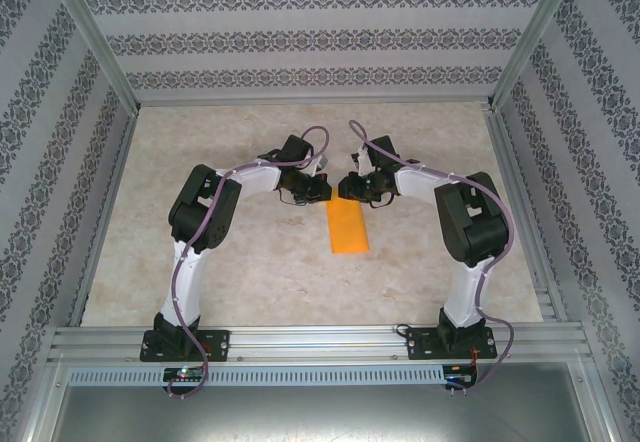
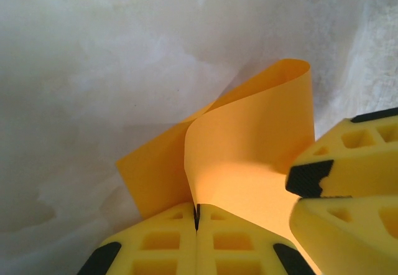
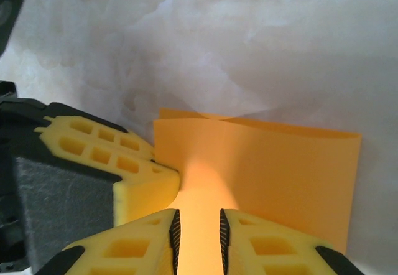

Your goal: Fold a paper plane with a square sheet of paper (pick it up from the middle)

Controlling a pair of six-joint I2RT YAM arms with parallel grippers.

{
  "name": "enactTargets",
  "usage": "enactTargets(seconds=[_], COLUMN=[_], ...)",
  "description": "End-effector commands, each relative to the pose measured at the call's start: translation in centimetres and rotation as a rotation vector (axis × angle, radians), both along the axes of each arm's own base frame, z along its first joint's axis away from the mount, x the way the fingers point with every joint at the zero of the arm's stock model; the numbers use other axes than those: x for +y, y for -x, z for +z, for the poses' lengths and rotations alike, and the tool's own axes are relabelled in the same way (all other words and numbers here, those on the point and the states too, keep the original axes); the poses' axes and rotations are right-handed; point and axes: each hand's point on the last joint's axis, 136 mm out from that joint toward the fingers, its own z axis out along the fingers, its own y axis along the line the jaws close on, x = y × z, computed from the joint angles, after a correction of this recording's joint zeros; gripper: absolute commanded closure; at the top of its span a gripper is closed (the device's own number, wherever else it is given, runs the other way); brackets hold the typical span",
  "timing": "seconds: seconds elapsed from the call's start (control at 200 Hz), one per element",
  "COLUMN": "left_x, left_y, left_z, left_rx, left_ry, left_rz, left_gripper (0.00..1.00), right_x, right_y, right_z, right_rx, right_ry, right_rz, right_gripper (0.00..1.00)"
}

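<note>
Where the pale marbled table (image 1: 200, 262) lies between the two arms, the square sheet of paper (image 1: 347, 227) rests near its middle, folded into a narrow orange strip that points away from the bases. Both claws meet at its far end. The left claw (image 2: 197, 209) is pressed fully together on the paper's edge, with one layer standing up in a curl above the other. The right claw (image 3: 198, 216), just beside it, stands a narrow slit apart with orange paper showing in the gap. Whether its pads touch the sheet cannot be told.
</note>
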Motion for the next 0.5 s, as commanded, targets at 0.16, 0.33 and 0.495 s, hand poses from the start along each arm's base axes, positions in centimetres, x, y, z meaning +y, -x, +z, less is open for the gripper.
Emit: enactTargets(seconds=[0.16, 0.33, 0.495], left_x=[1.5, 1.4, 1.5], left_y=[1.5, 1.4, 1.4], left_z=[-2.3, -1.6, -1.4], left_rx=[0.064, 0.054, 0.052], left_ry=[-0.103, -0.094, -0.096], left_rz=[-0.002, -0.003, -0.003], left_gripper=[1.00, 1.00, 1.00], right_x=[-0.3, -0.3, -0.3], right_y=[-0.3, -0.2, 0.1], right_z=[-1.4, -2.0, -2.6], right_rx=[0.021, 0.037, 0.049], right_ry=[0.054, 0.082, 0.114], right_rz=[0.017, 0.032, 0.044], right_gripper=[0.77, 0.78, 0.79])
